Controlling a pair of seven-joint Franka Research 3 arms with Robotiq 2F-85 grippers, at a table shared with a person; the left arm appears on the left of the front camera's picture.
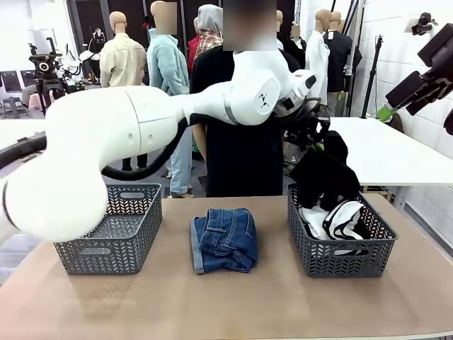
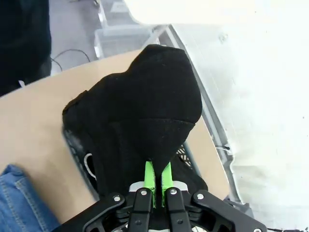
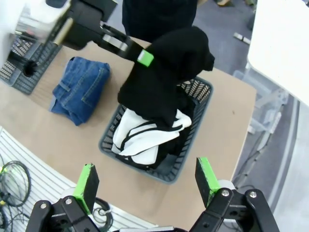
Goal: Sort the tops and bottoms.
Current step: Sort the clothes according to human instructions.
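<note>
A black top (image 1: 327, 170) hangs over the right grey basket (image 1: 341, 263), pinched at its upper edge by my left gripper (image 1: 316, 139), which reaches across from the left. In the left wrist view the green fingers (image 2: 150, 177) are shut on the black top (image 2: 145, 106). In the basket lie a white top with black edging (image 1: 338, 219) and more black cloth. Folded blue jeans (image 1: 224, 239) rest on the table between the baskets. My right gripper (image 3: 147, 181) hovers high and open to the right of the basket (image 3: 190, 154), with the white top (image 3: 140, 135), black top (image 3: 169, 72) and jeans (image 3: 79, 89) below it.
A grey basket (image 1: 106, 244) with nothing in it stands at the table's left. A person in black (image 1: 241, 142) stands at the far side. My left arm's white links span the picture's upper left. A white table (image 1: 396, 152) stands behind on the right.
</note>
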